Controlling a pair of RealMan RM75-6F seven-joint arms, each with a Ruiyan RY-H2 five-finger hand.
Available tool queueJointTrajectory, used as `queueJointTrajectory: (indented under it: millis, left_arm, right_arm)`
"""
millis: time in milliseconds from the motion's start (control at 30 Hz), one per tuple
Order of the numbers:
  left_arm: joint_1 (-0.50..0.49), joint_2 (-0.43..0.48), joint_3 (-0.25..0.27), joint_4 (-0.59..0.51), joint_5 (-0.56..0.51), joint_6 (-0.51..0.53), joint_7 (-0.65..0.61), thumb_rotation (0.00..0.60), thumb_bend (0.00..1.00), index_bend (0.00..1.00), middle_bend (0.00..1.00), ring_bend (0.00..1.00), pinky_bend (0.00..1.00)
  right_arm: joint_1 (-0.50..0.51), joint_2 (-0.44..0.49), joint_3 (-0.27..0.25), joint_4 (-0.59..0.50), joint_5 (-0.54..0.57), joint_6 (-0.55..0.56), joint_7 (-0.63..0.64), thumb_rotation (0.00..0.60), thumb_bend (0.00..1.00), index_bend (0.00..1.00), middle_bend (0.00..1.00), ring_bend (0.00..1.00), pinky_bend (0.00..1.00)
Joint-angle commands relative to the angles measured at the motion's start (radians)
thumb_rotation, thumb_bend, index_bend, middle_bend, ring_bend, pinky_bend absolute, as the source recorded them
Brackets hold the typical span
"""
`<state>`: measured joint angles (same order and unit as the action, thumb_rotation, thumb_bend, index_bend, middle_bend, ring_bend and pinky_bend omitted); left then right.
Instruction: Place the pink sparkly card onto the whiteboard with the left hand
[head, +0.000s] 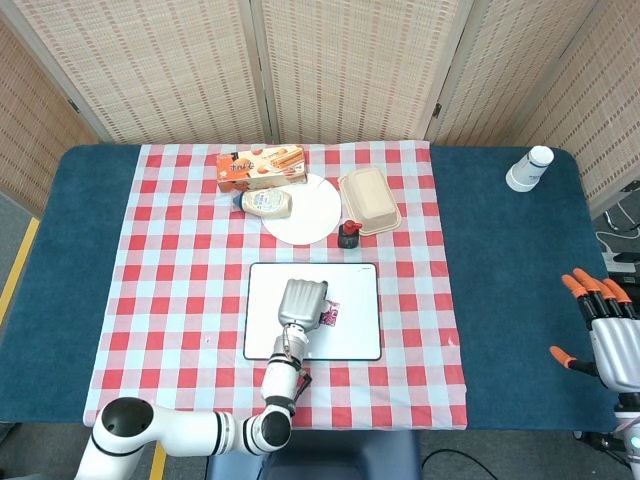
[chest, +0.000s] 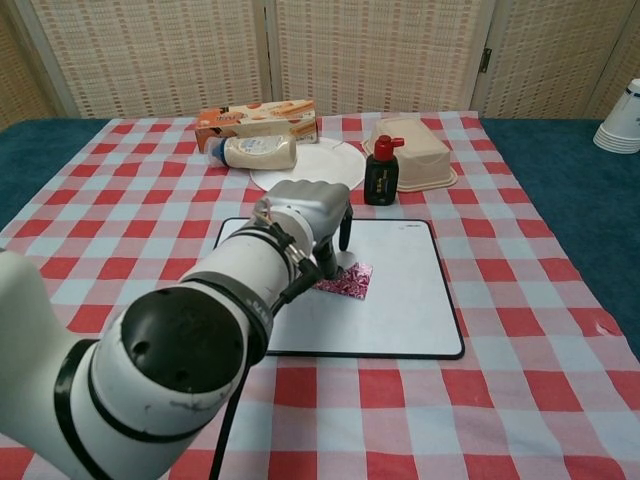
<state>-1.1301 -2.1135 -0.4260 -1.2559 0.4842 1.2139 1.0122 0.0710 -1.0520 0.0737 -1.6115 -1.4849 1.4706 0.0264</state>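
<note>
The pink sparkly card (head: 331, 316) (chest: 352, 281) lies flat on the whiteboard (head: 355, 290) (chest: 400, 290), near its middle. My left hand (head: 302, 302) (chest: 305, 215) hovers over the card's left part and hides it, fingers pointing mostly forward with their tips at the card's edge. The fingers stand apart, and the card does not look lifted or pinched. My right hand (head: 605, 335) sits far off at the right table edge, fingers spread, holding nothing; it shows only in the head view.
Behind the whiteboard stand a small black ink bottle (head: 348, 234) (chest: 380, 172), a white plate (head: 310, 215), a mayonnaise bottle (head: 267, 203), a biscuit box (head: 261, 168) and a beige lidded container (head: 370, 200). Stacked paper cups (head: 529, 168) are at the far right.
</note>
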Motion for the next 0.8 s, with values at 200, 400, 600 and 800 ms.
queueJointTrajectory:
  millis: [200,400,600,800]
  left_arm:
    - [0.002,0.003,-0.001,-0.009,-0.018,-0.006,0.03,0.6,0.34,0.48,1.0,1.0,1.0]
    - [0.013,0.023,-0.008,-0.026,-0.036,-0.031,0.024,0.6,0.28,0.32,1.0,1.0,1.0]
    - [0.025,0.054,-0.011,-0.068,-0.014,-0.008,0.014,0.6,0.26,0.29,1.0,1.0,1.0]
    - [0.071,0.171,0.0,-0.198,0.061,0.063,0.0,0.6,0.26,0.35,1.0,1.0,1.0]
  right_arm:
    - [0.002,0.0,0.004,-0.001,0.009,-0.003,-0.001,0.6,0.0,0.12,0.03,0.0,0.1]
    - [0.002,0.001,0.002,-0.001,0.006,-0.004,0.0,0.6,0.0,0.12,0.03,0.0,0.1]
    - [0.003,0.0,0.004,0.0,0.009,-0.004,0.0,0.6,0.0,0.12,0.03,0.0,0.1]
    - [0.005,-0.002,0.003,0.0,0.01,-0.01,-0.007,0.6,0.0,0.12,0.03,0.0,0.1]
